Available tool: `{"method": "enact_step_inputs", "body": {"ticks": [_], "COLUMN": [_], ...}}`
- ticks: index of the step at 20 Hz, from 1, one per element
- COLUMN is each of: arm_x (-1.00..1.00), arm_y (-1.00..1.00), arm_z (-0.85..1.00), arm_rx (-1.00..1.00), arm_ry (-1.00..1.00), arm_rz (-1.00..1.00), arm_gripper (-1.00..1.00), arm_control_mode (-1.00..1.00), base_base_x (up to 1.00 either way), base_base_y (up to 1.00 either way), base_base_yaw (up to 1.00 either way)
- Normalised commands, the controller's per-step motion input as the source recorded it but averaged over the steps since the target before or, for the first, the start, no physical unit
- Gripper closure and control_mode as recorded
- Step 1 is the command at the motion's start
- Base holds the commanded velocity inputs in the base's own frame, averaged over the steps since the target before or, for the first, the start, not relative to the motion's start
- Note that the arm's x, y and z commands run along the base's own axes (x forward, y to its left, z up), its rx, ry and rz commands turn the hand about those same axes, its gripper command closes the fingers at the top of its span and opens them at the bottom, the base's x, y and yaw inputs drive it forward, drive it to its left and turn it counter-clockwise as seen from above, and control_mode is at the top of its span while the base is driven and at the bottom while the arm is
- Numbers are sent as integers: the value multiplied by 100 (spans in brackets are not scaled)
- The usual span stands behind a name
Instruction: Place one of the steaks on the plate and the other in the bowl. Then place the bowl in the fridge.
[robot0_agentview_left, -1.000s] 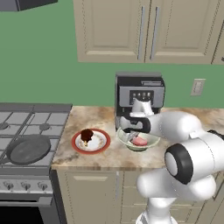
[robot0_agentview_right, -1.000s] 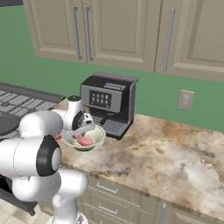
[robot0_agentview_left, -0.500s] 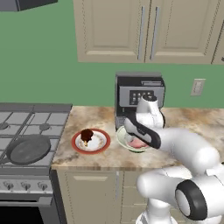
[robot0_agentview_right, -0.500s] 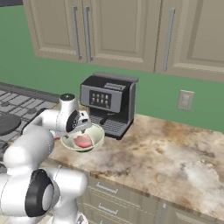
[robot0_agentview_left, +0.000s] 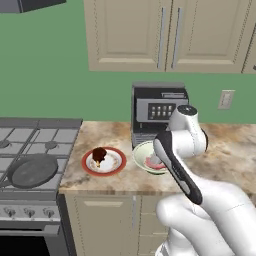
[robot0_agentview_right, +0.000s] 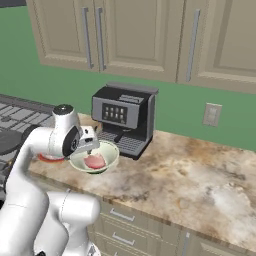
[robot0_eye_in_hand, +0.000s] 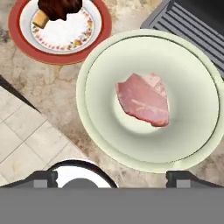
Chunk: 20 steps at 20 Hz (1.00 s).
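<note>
Hand view, from the bottom edge upward: your tool (robot0_eye_in_hand: 112, 177) hung with its two dark tips spread wide at the lower left and lower right of the frame, nothing between them. Just above them sat the bowl (robot0_eye_in_hand: 105, 70), pale greenish-white, across the middle and right of the frame, with the pink steak (robot0_eye_in_hand: 143, 99) lying flat in its centre. Beyond it, at the upper left, the plate (robot0_eye_in_hand: 17, 41) with the red rim stood close beside the bowl on the counter (robot0_eye_in_hand: 48, 87), and the dark steak (robot0_eye_in_hand: 59, 8) rested on it at the top edge. At the upper right you could see the grey ribbed tray of the coffee machine (robot0_eye_in_hand: 192, 30) just behind the bowl.

In the left base view, the plate (robot0_agentview_left: 89, 169) lay left of centre and the bowl (robot0_agentview_left: 141, 155) beside it at centre, partly covered by the arm. The stove (robot0_agentview_left: 30, 160) filled the left edge, and the coffee machine (robot0_agentview_left: 157, 110) stood behind the bowl, under the beige cabinets (robot0_agentview_left: 165, 35) at the top.
</note>
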Motion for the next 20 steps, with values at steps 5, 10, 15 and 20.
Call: {"method": "enact_step_inputs", "body": {"ticks": [5, 10, 15, 20], "arm_x": [-49, -45, -56, -79], "arm_y": [-1, 0, 0, 0], "arm_z": [63, 73, 66, 57], "arm_rx": [6, 15, 10, 2], "arm_ry": [-14, -8, -10, -20], "arm_rz": [-28, -26, -15, -7], "arm_gripper": [-100, -100, -100, -100], "arm_control_mode": [-100, -100, -100, -100], "base_base_x": [0, 0, 0, 0], "base_base_y": [0, 0, 0, 0], "base_base_yaw": [0, 0, 0, 0]}}
